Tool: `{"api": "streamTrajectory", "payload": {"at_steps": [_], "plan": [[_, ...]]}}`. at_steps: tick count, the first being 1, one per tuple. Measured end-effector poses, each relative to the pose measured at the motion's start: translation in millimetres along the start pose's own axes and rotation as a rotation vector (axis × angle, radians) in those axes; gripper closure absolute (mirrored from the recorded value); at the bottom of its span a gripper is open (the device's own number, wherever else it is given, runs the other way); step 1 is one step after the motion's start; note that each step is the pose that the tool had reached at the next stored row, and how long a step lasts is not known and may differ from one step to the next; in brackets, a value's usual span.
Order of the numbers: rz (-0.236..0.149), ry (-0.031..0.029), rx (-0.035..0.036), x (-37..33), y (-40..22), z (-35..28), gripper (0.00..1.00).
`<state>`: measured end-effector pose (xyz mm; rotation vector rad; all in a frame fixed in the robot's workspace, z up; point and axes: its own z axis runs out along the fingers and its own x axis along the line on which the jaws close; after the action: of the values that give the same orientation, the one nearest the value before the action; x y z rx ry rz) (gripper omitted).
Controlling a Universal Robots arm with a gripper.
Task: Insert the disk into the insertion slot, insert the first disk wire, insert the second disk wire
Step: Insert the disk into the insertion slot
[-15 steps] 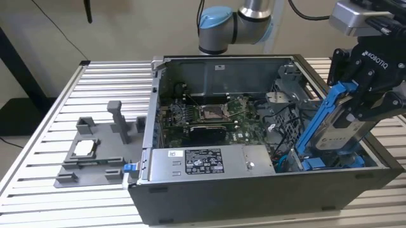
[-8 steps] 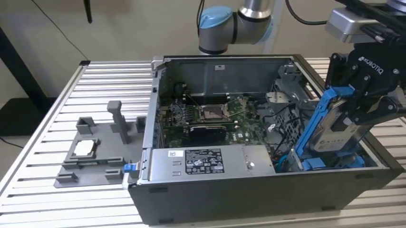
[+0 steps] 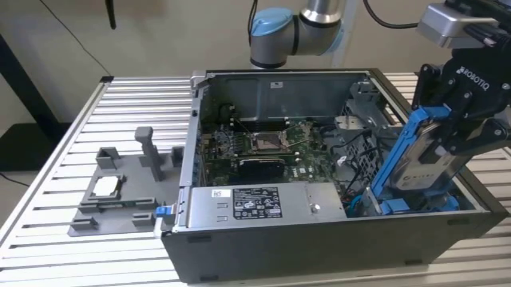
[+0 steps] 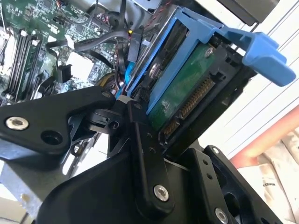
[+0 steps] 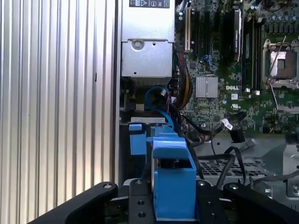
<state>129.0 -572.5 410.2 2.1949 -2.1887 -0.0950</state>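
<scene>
My gripper (image 3: 456, 139) is shut on the disk (image 3: 408, 162), a silver drive with a white label in a bright blue carrier. The disk hangs steeply tilted over the front right corner of the open computer case in the exterior view. Its lower end dips toward the insertion slot (image 3: 415, 202) in the grey drive cage. In the second wrist view the disk (image 4: 188, 87) shows its green board and connector between black fingers (image 4: 140, 140). In the first wrist view the disk's blue carrier (image 5: 173, 179) stands between the fingers. A blue wire (image 5: 156, 93) loops below it.
The case holds a motherboard (image 3: 264, 146) and a silver power supply (image 3: 255, 203). Black cables (image 5: 219, 126) trail near the perforated cage wall (image 3: 361, 152). A grey fixture (image 3: 119, 191) sits on the slatted table (image 3: 56, 179) at the exterior view's left.
</scene>
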Motion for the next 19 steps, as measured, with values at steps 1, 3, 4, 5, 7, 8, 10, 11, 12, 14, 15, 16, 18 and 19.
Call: {"api": "streamTrajectory", "payload": {"at_steps": [1,3,4,5,7,8,10,11,12,14,15,16,18,19], "plan": [[0.000,0.0002,-0.0028,0.0,-0.2,-1.6,0.67],[0.000,0.0020,-0.0086,0.0,-0.2,-3.4,0.67],[-0.002,0.0041,-0.0130,0.0,-0.2,-3.2,0.67],[-0.004,0.0052,-0.0164,-0.1,-0.3,-3.4,0.67],[-0.006,0.0054,-0.0168,-0.1,-0.7,-3.3,0.67],[-0.006,0.0045,-0.0169,-0.1,-1.4,-3.1,0.67],[-0.007,0.0030,-0.0170,-0.1,-2.2,-0.9,0.67],[-0.007,0.0033,-0.0176,0.0,-2.6,0.6,0.67],[-0.007,0.0030,-0.0184,0.0,-2.9,2.3,0.67],[-0.007,0.0029,-0.0193,0.0,-3.9,5.4,0.67],[-0.007,0.0028,-0.0195,0.1,-4.4,6.9,0.67],[-0.006,0.0027,-0.0196,0.1,-5.0,8.3,0.67],[-0.006,0.0024,-0.0198,0.2,-5.7,12.0,0.67],[-0.006,0.0024,-0.0197,0.2,-5.9,13.8,0.67]]}}
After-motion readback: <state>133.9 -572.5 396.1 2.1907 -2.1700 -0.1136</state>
